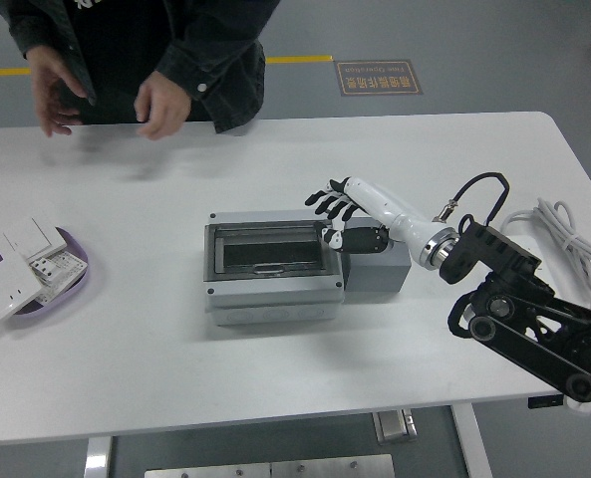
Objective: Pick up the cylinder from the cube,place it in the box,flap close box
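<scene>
Seen from the head camera, a grey box lies mid-table, long axis left-right, lid shut; no cylinder shows. Just beyond its right end, the right hand hovers over a grey cube, fingers spread, holding nothing; the person's hands hover at the far edge.

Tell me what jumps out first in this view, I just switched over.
The grey box sits mid-table with its lid flat, and the right hand, fingers spread, hovers at its right edge above the grey cube. A person's hands are raised at the far left. A purple dish of white switch plates sits at the left edge.
</scene>
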Robot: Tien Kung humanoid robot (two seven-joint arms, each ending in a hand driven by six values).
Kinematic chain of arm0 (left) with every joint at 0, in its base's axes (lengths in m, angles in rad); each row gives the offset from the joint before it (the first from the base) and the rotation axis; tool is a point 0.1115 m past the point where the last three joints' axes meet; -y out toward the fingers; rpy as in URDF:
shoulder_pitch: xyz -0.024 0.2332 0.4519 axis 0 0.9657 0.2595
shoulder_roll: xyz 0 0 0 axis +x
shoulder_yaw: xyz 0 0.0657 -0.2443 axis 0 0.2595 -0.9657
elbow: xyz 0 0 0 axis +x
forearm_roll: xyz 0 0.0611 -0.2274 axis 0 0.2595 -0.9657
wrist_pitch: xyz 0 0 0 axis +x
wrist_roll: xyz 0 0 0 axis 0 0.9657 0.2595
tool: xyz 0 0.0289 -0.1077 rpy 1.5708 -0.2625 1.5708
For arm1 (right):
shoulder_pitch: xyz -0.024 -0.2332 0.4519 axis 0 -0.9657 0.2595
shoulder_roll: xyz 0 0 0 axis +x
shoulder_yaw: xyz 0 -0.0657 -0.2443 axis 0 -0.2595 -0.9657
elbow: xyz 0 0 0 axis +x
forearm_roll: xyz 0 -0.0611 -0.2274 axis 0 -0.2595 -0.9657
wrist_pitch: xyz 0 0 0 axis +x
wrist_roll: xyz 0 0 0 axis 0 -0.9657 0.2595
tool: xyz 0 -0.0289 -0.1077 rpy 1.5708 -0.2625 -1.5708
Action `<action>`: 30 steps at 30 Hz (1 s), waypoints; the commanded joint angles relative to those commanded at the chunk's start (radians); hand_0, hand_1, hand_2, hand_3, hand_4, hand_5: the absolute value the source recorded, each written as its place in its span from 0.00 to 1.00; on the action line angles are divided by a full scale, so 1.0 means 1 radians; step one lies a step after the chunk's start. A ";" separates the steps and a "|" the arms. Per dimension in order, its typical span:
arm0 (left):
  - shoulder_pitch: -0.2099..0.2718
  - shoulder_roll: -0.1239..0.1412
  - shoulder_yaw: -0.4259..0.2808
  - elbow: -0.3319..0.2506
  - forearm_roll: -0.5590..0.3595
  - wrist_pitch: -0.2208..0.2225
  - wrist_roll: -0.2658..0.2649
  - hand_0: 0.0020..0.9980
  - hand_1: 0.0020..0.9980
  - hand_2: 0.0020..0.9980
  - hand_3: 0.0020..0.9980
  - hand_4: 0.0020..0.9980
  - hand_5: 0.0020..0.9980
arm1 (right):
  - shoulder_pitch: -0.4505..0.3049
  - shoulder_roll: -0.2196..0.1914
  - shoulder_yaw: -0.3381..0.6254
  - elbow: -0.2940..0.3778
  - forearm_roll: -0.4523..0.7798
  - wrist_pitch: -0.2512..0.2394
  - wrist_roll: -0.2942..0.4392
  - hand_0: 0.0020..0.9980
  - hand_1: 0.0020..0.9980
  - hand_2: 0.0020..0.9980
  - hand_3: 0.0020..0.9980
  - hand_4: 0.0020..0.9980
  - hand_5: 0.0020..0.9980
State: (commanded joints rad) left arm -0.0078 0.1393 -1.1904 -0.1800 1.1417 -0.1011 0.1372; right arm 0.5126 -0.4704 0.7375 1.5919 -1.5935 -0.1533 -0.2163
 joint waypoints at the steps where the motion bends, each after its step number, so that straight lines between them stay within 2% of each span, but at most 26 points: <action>1: 0.001 0.000 -0.002 0.000 0.001 0.000 0.000 0.64 0.66 0.58 0.64 0.73 0.28 | -0.010 0.001 0.030 0.011 -0.024 -0.006 -0.001 0.53 0.60 0.64 0.70 0.45 0.16; 4: 0.001 0.000 -0.004 0.000 0.003 0.000 0.000 0.64 0.66 0.58 0.64 0.73 0.28 | -0.046 0.013 0.117 0.027 -0.090 -0.015 -0.004 0.53 0.59 0.64 0.70 0.48 0.20; 8: 0.004 -0.002 0.002 0.000 -0.005 0.000 -0.003 0.64 0.66 0.58 0.64 0.73 0.28 | -0.117 0.057 0.241 0.021 -0.140 -0.025 0.019 0.53 0.59 0.64 0.70 0.48 0.20; 9: 0.006 -0.002 0.003 0.000 -0.007 0.000 -0.004 0.64 0.66 0.58 0.64 0.73 0.28 | -0.135 0.070 0.269 0.017 -0.132 -0.028 0.033 0.53 0.58 0.63 0.69 0.51 0.23; 16: 0.029 -0.005 -0.011 0.000 -0.001 0.002 0.006 0.64 0.66 0.58 0.64 0.73 0.28 | -0.247 0.181 0.469 -0.027 0.012 -0.032 0.179 0.54 0.58 0.63 0.69 0.52 0.24; 19: 0.035 -0.005 -0.018 0.000 0.003 0.002 0.010 0.64 0.66 0.58 0.64 0.73 0.28 | -0.271 0.206 0.544 -0.052 0.078 -0.033 0.237 0.54 0.58 0.63 0.69 0.52 0.24; 22: 0.037 -0.005 -0.008 0.000 -0.006 0.002 0.006 0.64 0.66 0.58 0.64 0.73 0.28 | -0.282 0.209 0.607 -0.078 0.141 -0.035 0.284 0.54 0.59 0.63 0.69 0.53 0.24; 25: 0.038 -0.005 0.017 0.000 -0.025 0.002 -0.001 0.64 0.66 0.58 0.64 0.73 0.28 | -0.274 0.194 0.652 -0.111 0.210 -0.040 0.324 0.54 0.59 0.63 0.69 0.53 0.24; 30: 0.041 0.003 -0.001 0.000 -0.002 0.001 0.006 0.64 0.66 0.58 0.64 0.73 0.28 | -0.271 0.174 0.661 -0.139 0.310 -0.048 0.363 0.55 0.59 0.63 0.69 0.55 0.25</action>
State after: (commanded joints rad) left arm 0.0327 0.1424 -1.1913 -0.1800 1.1393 -0.0997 0.1427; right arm 0.2416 -0.2967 1.3990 1.4533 -1.2837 -0.2014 0.1464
